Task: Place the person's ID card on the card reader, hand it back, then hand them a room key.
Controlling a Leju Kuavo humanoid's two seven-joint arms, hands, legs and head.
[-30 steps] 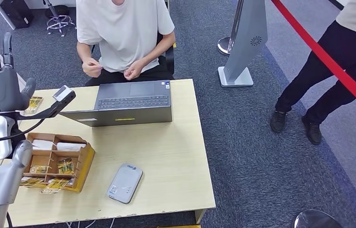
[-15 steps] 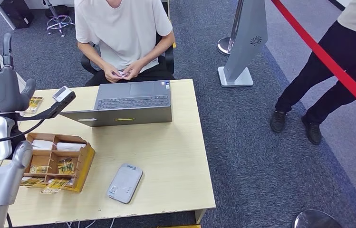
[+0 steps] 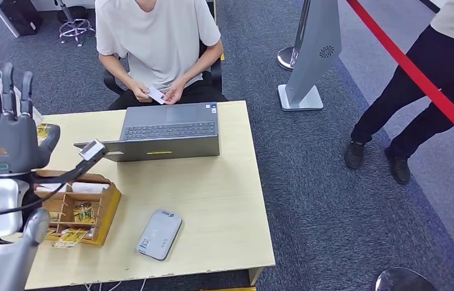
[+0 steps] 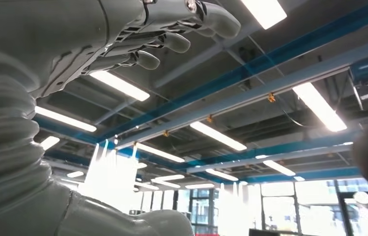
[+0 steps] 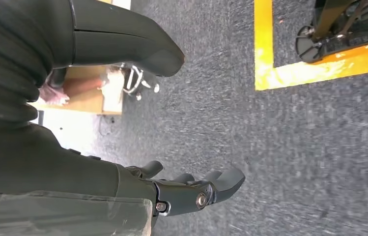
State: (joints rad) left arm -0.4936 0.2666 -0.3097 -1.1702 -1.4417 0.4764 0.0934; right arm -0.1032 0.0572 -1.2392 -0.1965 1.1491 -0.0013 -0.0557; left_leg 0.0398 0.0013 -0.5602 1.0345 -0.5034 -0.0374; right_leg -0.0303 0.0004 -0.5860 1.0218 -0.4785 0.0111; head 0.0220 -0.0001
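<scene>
Head view: one card reader (image 3: pixel 159 234), one laptop (image 3: pixel 170 130); both hands (image 3: pixel 7 130) empty, fingers spread.

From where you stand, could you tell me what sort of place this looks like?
Probably a mock hotel check-in desk set up in an office or lab: a table with a laptop, a card reader and a card box, a seated person holding a card, and a red barrier.

On the surface (image 3: pixel 212 182) before me, the laptop (image 3: pixel 170 130) sits at the far edge. Nearer me than the laptop lies the card reader (image 3: pixel 159 234); left of the laptop stands the compartment box (image 3: pixel 79 206). Behind the laptop sits a person (image 3: pixel 154 42) holding the ID card (image 3: pixel 156 95).
</scene>
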